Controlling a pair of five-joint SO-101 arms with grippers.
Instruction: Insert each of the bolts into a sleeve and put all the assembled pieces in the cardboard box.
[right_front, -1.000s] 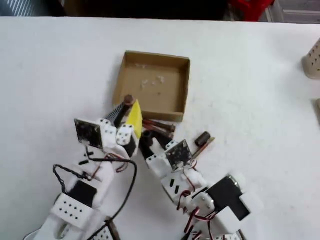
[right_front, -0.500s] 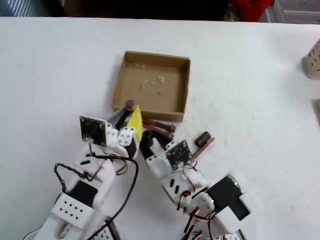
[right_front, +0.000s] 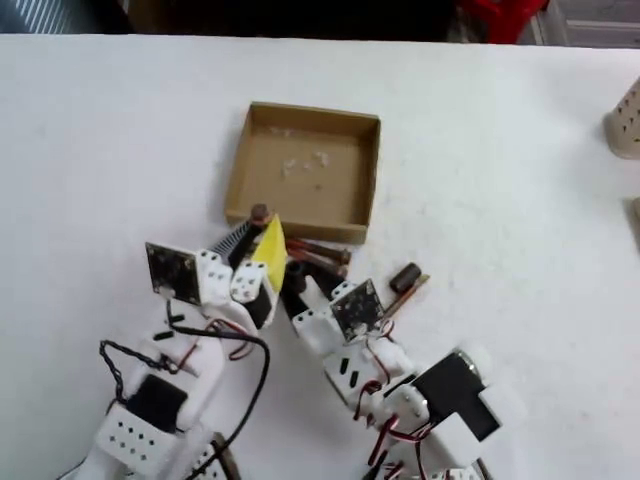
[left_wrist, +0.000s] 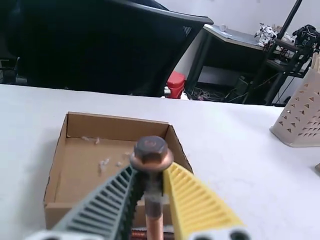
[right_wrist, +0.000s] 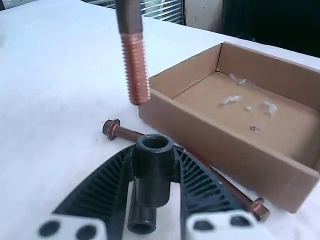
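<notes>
My left gripper (left_wrist: 150, 172) is shut on a copper bolt (left_wrist: 151, 170), held upright with its hex head up, just in front of the cardboard box (right_front: 305, 170). The bolt's threaded end (right_wrist: 135, 70) hangs a little above and beyond the black sleeve (right_wrist: 154, 167), which stands upright with its hole up in my shut right gripper (right_wrist: 155, 165). In the high view the bolt head (right_front: 259, 213) sits by the box's near left corner, and the sleeve (right_front: 296, 270) is just to its right. Two more bolts (right_front: 320, 252) lie against the box's near wall.
Another black sleeve (right_front: 404, 277) lies on the white table right of my right gripper. A third sleeve (right_wrist: 141, 220) lies under my right gripper. A beige perforated holder (right_front: 625, 120) stands at the far right edge. The box holds a few white scraps (right_front: 305, 160).
My left arm has shifted slightly, its wrist swinging left and down while the bolt stays near the box's near left corner. My right arm has kept still with the sleeve.
</notes>
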